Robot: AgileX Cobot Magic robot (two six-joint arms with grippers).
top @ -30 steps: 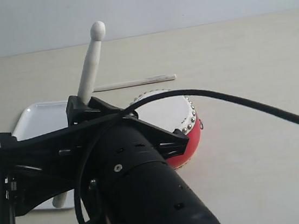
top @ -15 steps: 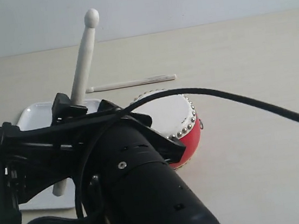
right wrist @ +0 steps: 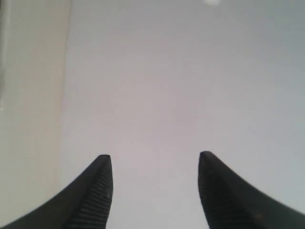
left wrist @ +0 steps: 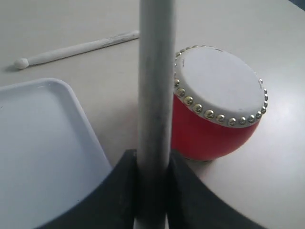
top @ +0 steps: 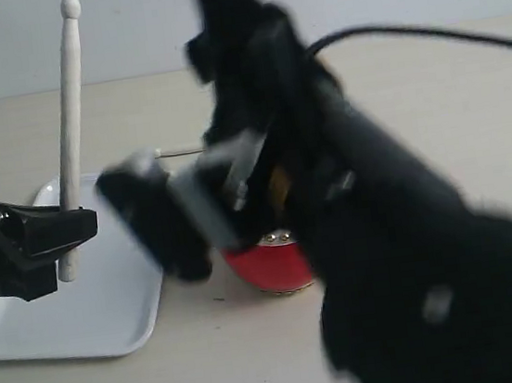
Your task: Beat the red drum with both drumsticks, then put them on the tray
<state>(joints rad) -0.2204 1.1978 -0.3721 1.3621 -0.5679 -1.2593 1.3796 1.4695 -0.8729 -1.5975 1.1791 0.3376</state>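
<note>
On the table (top: 489, 107): white tray (top: 112, 312) at the left, red drum (left wrist: 209, 133) just beside it. Spread wide and empty, right gripper (right wrist: 155, 155). Clamped by left gripper (left wrist: 151, 164), 1 drumstick (top: 69, 130) upright over the tray. Flat on the table beyond both, 2nd drumstick (left wrist: 76, 46).
</note>
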